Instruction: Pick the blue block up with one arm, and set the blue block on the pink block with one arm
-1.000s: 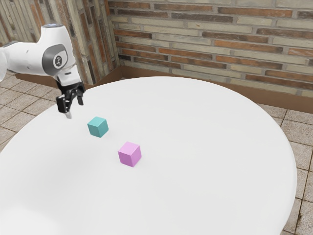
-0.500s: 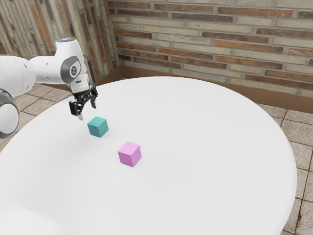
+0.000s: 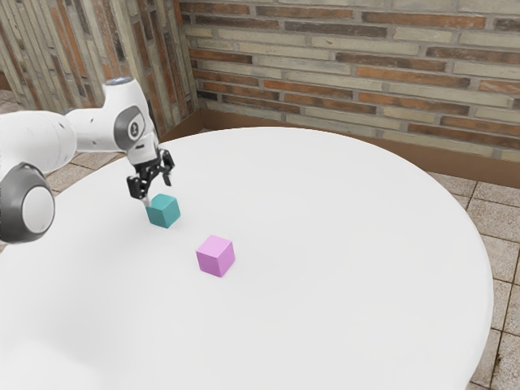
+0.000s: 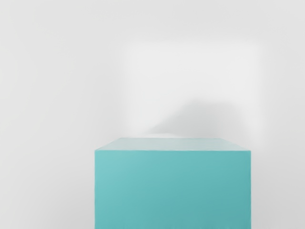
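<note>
The black two-finger gripper, fingers spread and holding nothing, hangs just over the single teal-blue cube, which rests on the round white table near the single pink cube, bare tabletop between them.

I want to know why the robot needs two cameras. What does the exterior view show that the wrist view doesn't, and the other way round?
The exterior view takes in the white arm, its black gripper open and close by the blue block, the pink block sitting apart from it, and the brick wall. The wrist view gives a close look at the blue block's front face and top edge, with a soft grey shadow behind it. Both share the blue block and the white table.
</note>
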You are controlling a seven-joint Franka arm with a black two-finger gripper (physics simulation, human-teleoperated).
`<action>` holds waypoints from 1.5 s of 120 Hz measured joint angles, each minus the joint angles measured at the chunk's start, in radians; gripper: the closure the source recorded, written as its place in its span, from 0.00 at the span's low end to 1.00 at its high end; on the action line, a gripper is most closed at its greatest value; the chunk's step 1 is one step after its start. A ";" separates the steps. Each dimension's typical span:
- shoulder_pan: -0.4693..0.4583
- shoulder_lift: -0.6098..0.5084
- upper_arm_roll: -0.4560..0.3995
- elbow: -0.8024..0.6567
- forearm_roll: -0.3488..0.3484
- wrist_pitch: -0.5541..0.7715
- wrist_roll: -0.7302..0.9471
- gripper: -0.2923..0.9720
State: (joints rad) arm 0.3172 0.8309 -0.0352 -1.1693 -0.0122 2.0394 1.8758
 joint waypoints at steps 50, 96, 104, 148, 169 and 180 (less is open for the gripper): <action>0.000 0.061 0.001 0.002 -0.027 0.031 0.030 0.36; -0.070 -0.333 -0.006 -0.368 -0.036 0.045 0.012 0.53; -0.107 -0.384 -0.007 -0.428 -0.038 0.046 -0.004 0.54; -0.212 -0.412 -0.010 -0.489 -0.040 0.052 -0.151 0.55; -0.230 -0.416 -0.010 -0.537 -0.042 0.054 -0.217 0.56; -0.243 -0.419 -0.019 -0.551 -0.045 0.055 -0.246 0.56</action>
State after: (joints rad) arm 0.0747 0.4117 -0.0546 -1.7199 -0.0567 2.0945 1.6295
